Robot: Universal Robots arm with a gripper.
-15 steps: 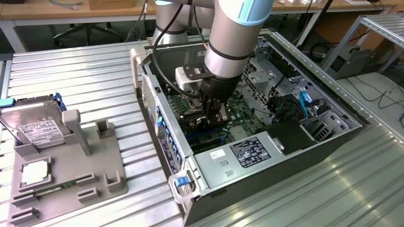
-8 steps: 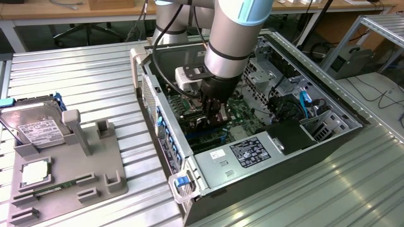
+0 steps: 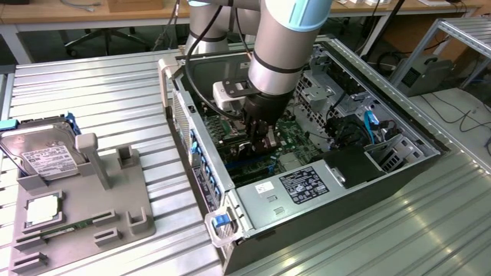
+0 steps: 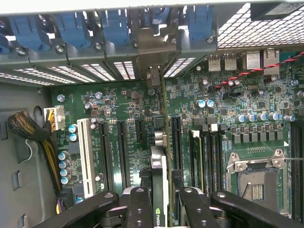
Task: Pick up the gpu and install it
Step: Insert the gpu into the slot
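The gpu (image 4: 162, 156) is a thin black card, seen edge-on in the wrist view. It stands upright over the green motherboard (image 4: 228, 118), between long black slots. Its silver bracket (image 4: 154, 47) reaches the case's rear slot wall. My gripper (image 4: 164, 209) is shut on the card's near end, one black finger (image 4: 140, 206) on each side. In the exterior view the gripper (image 3: 261, 137) is low inside the open computer case (image 3: 383, 123), with the dark card (image 3: 247, 150) beneath it. Whether the card's edge sits in a slot I cannot tell.
A power supply (image 3: 303, 184) fills the case's near end. An open CPU socket (image 4: 254, 183) and a white slot (image 4: 86, 152) flank the card. At the exterior view's left, a grey fixture (image 3: 115, 195) carries a hard drive (image 3: 42, 155), a CPU (image 3: 42, 210) and a RAM stick (image 3: 61, 229).
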